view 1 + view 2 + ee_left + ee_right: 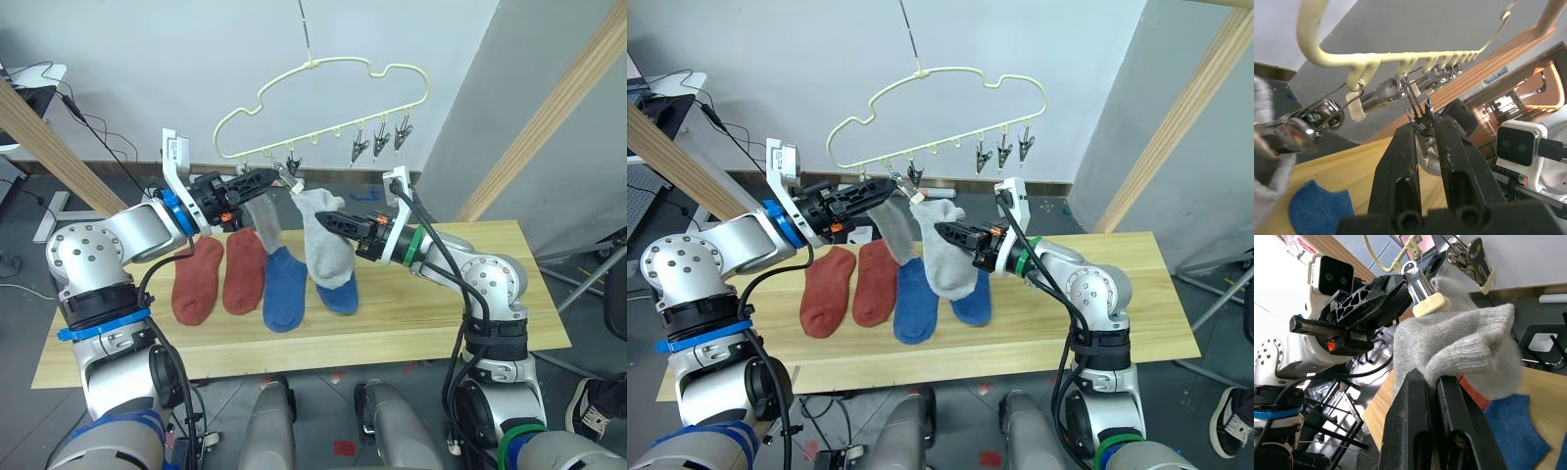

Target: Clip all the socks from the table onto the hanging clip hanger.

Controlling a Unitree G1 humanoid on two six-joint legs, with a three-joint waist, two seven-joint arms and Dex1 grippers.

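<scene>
Squeezing a metal clip (1419, 121) between the left gripper (263, 180) jaws, under the clip hanger (323, 108); right gripper (335, 222) jaws clenched on a grey sock (323, 245), raised beside that clip. Clipping step underway; next, likely feeding sock edge into the clip. Red and blue socks (245, 279) lying on the desk (470, 323).

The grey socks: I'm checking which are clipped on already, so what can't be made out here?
- Head views: the left end effector leaves the mouth of the clip it squeezes in view, but whether the held grey sock is in it is unclear.
- Head views: the other grey sock hangs at the hanger, but its top edge is hidden behind that end effector.
- Right wrist view: the right end effector grips sock fabric; the clip mouth is in view at the sock's edge, but whether fabric is inside it is unclear.
</scene>
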